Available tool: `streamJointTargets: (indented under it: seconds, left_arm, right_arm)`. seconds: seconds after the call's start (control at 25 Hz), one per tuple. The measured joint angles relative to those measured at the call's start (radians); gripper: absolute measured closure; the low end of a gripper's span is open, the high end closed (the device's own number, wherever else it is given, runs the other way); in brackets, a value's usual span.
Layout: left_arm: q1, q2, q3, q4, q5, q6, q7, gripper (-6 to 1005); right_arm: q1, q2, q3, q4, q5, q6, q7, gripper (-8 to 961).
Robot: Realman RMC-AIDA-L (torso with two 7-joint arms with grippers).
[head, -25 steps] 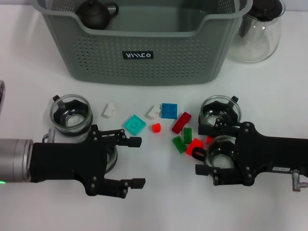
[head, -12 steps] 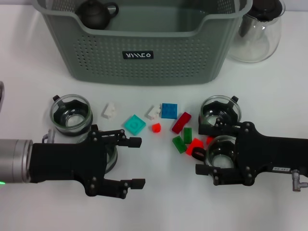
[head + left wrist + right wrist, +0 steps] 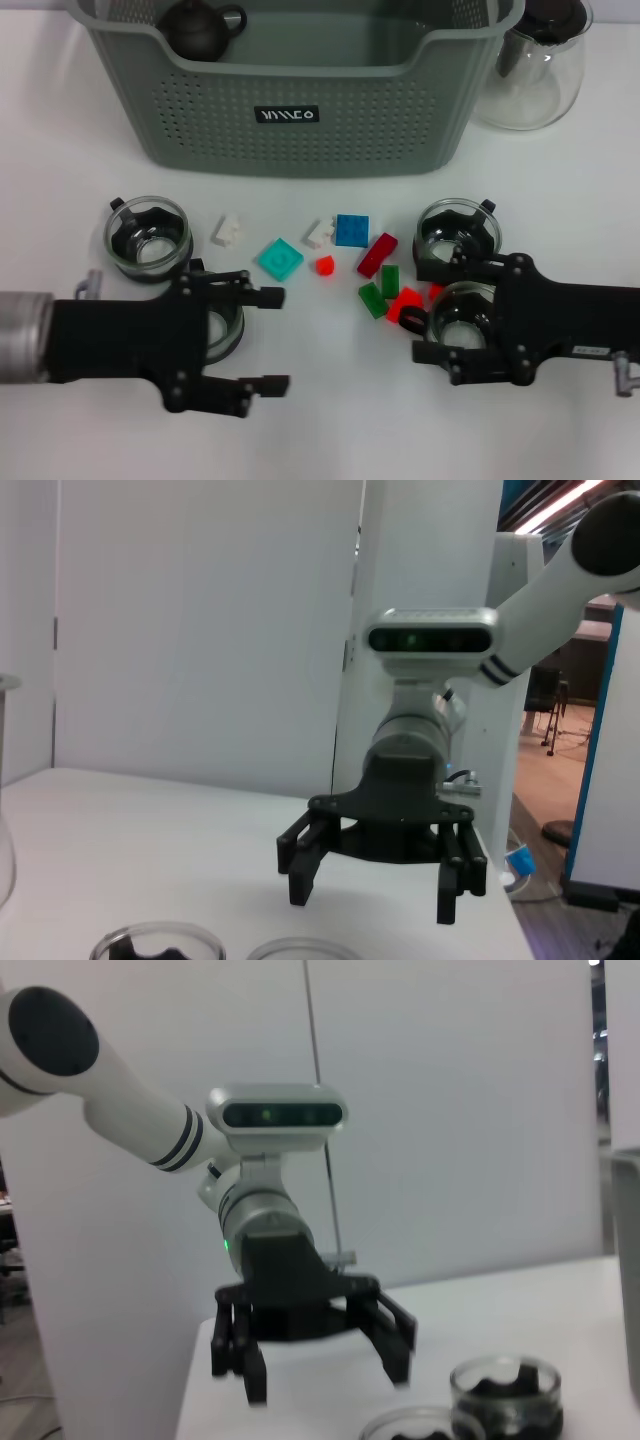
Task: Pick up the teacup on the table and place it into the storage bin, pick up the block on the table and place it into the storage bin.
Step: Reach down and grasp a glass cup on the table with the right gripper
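Progress so far: basically nothing done. Storage bin (image 3: 300,90) across the top of the head view only has a dark teapot (image 3: 203,27) in its upper-left corner. Glass teacups (image 3: 148,238) are all on the table, and the blocks (image 3: 350,230) are scattered mid-frame. My left gripper (image 3: 266,340), lower left, has its fingers spread, empty, over one cup. My right gripper (image 3: 428,312), lower right, also spread, straddles a teacup (image 3: 462,312) without clamping. All of it left, I reckon.

The storage bin (image 3: 300,90) bears a black label (image 3: 287,115) with stylised, unreadable white lettering.
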Motion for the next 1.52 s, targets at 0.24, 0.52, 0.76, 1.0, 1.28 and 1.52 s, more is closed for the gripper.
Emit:
streamJointTargets:
  seconds: [0.24, 0.52, 0.76, 1.0, 1.28, 1.52]
  left_arm:
    - [0.045, 0.017, -0.119, 0.051, -0.001, 0.061, 0.0, 174]
    - [0.065, 0.02, -0.161, 0.056, 0.001, 0.054, 0.001, 174]
    - [0.066, 0.017, -0.162, 0.05, -0.003, 0.051, 0.003, 174]
    - [0.07, 0.016, -0.163, 0.049, -0.005, 0.05, 0.004, 174]
    - [0.067, 0.016, -0.163, 0.044, -0.007, 0.032, 0.004, 175]
    - [0.06, 0.016, -0.163, 0.033, -0.007, 0.011, 0.004, 174]
  right_arm:
    - [0.01, -0.001, -0.065, -0.31, -0.061, -0.118, 0.364, 169]
    - [0.066, -0.015, -0.398, -0.874, -0.086, -0.194, 0.958, 191]
    - [0.204, 0.0, -0.562, -0.996, -0.278, -0.184, 1.145, 226]
    - [0.246, 0.003, -0.675, -0.944, -0.325, -0.02, 1.269, 322]
    - [0.259, 0.003, -0.767, -0.857, -0.304, 0.091, 1.523, 367]
    - [0.272, 0.004, -0.815, -0.768, -0.276, 0.172, 1.663, 376]
